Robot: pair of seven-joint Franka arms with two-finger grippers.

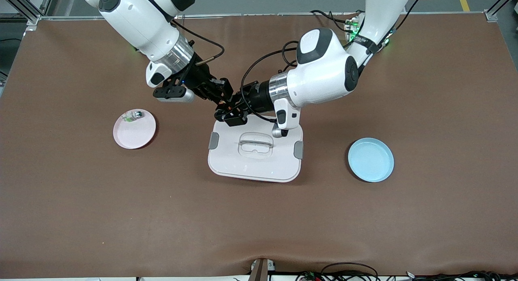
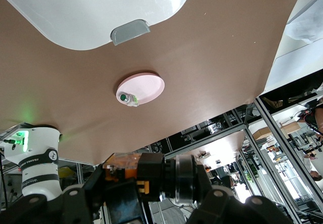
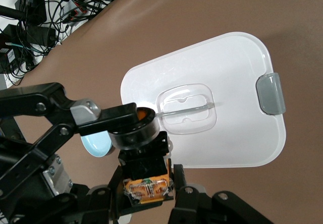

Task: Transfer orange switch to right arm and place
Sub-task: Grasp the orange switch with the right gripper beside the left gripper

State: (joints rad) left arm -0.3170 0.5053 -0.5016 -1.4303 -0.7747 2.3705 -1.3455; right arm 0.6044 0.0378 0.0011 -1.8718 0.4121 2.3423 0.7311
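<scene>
The white lidded box [image 1: 255, 151] lies just under both hands. Above its edge we see the orange switch [image 3: 135, 127] clamped by left hand [image 1: 226, 109] and right hand [image 1: 225, 95] together — handover midway; release and placing remain.

Both arms are glossy white with rounded joints capped in dark grey and a silver ring at each wrist. Black cables loop along the right arm [image 1: 141, 26] and left arm [image 1: 323, 76]. Each ends in a black claw.
</scene>
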